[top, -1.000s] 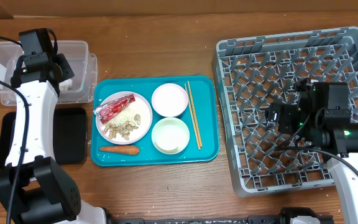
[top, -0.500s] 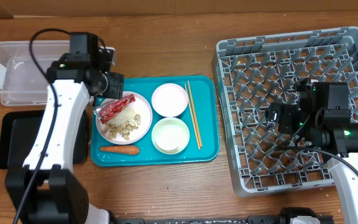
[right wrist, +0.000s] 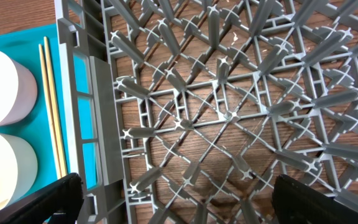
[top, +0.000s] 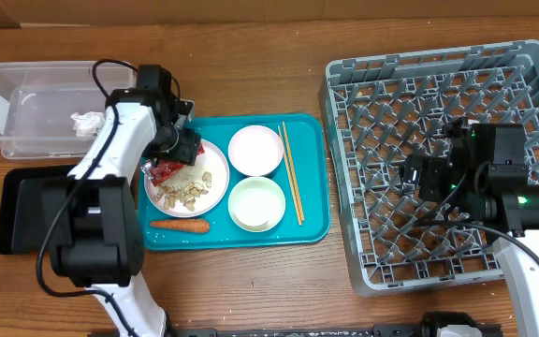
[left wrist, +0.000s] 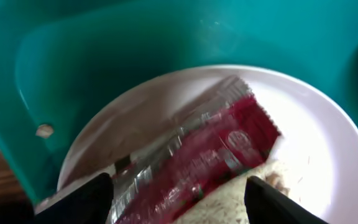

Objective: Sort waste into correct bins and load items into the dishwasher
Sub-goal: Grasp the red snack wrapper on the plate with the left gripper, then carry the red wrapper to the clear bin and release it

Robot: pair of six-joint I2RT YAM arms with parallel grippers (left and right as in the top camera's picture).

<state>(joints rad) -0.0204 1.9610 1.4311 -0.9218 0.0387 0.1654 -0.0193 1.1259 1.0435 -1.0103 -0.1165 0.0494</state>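
A teal tray holds a white plate with food scraps and a red foil wrapper, two white bowls, a pair of chopsticks and a carrot. My left gripper hovers open right over the wrapper, fingers either side of it. My right gripper is open and empty above the grey dishwasher rack, whose grid fills the right wrist view.
A clear plastic bin with a crumpled white scrap stands at the back left. A black bin lies in front of it. The chopsticks and both bowls show at the left of the right wrist view.
My left arm has swung from over the clear bin to the right and down onto the plate, over the wrapper. A crumpled white scrap now lies in the clear bin. The right arm is still.
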